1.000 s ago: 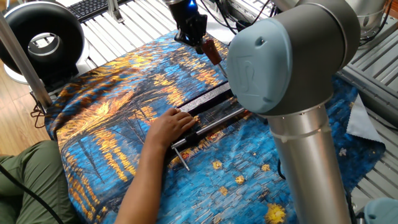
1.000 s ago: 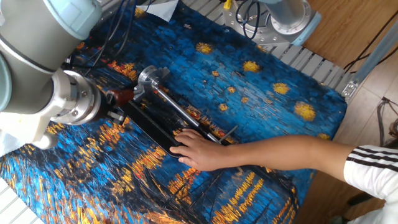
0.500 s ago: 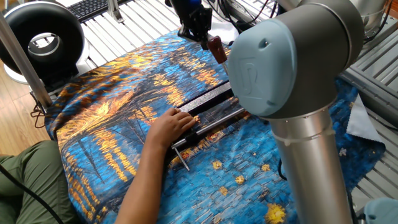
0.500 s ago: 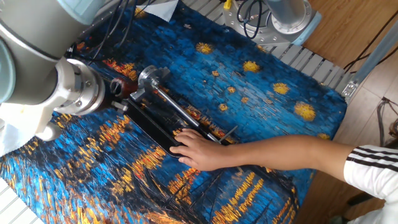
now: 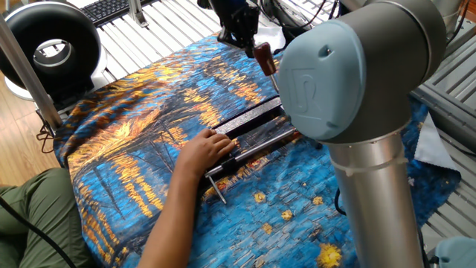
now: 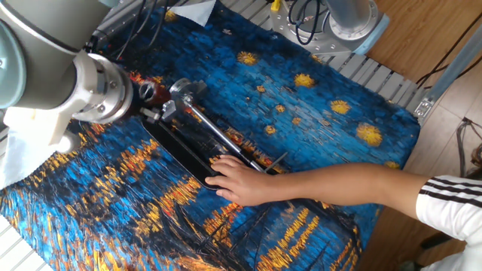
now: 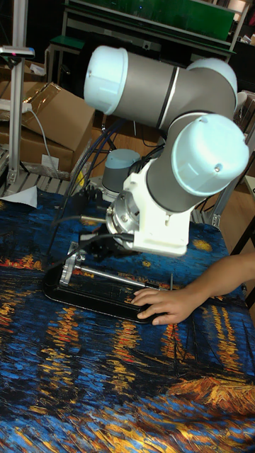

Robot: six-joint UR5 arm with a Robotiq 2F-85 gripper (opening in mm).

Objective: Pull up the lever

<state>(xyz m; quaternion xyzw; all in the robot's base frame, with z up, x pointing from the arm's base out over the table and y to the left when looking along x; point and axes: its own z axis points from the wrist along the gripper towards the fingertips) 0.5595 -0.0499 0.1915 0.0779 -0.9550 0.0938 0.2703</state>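
Observation:
The lever's reddish-brown knob (image 5: 262, 56) sticks up at the far end of the long black clamp frame (image 5: 251, 125). My gripper (image 5: 251, 45) comes down from above and is shut, pushing the knob's side. In the other fixed view the knob (image 6: 147, 92) shows just left of the grey metal head (image 6: 185, 91), with my wrist flange (image 6: 102, 87) hiding most of the fingers. A person's hand (image 5: 204, 152) presses flat on the clamp's near end. In the tall view my arm covers the lever; the clamp head (image 7: 71, 265), the silver rod and the hand (image 7: 165, 304) show.
The clamp lies on a blue and orange painted cloth (image 5: 134, 126). A thin screw rod with a crossbar (image 5: 218, 190) pokes out by the person's hand. My big arm joint (image 5: 349, 74) blocks the right side. A black ring light (image 5: 50, 46) stands at the far left.
My gripper has risen and moved toward the clamp's head end, pushing the knob ahead of it, so the lever has swung up. The person's hand has stayed put.

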